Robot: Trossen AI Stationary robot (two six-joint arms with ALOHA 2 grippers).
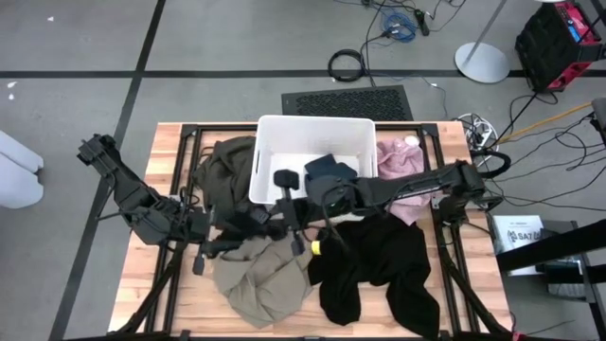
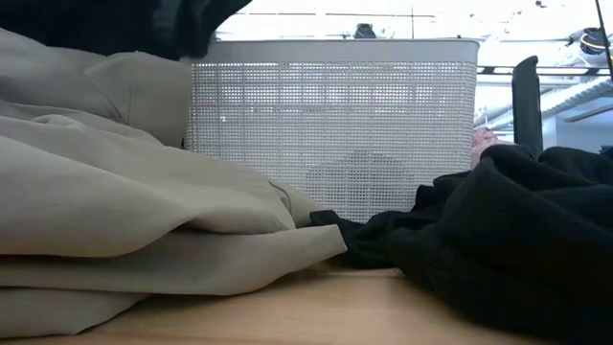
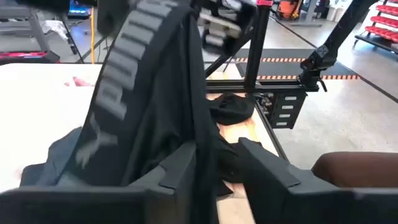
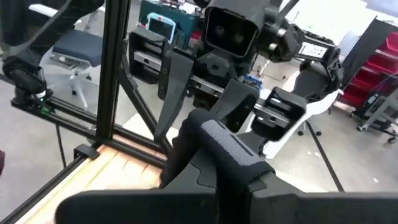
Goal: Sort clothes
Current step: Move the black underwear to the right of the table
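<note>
A black garment [image 1: 379,260] with a white-lettered waistband [image 3: 124,81] hangs from my right gripper [image 1: 317,208], which is shut on it in front of the white bin [image 1: 312,128]. My left gripper [image 3: 214,149] stands open just to the left, and a strand of the black cloth passes between its fingers. A beige garment [image 1: 260,279] lies on the table under both grippers. An olive garment [image 1: 222,166] lies left of the bin, a pink one [image 1: 398,161] right of it, and a dark teal one [image 1: 327,169] inside it. My right gripper pinches a bunch of the black garment's upper part [image 4: 193,124] between its two fingers, which come about level from the table's right side. The garment hangs below them, and another black garment lies spread on the table. My left gripper: whether the strand between its fingers [image 3: 180,171] touches them I cannot tell.
The white bin [image 2: 335,125] stands at the table's far middle. Black frame posts [image 4: 112,74] rise at the table's edges. Bare wood [image 1: 151,246] shows along the near left and near right of the table.
</note>
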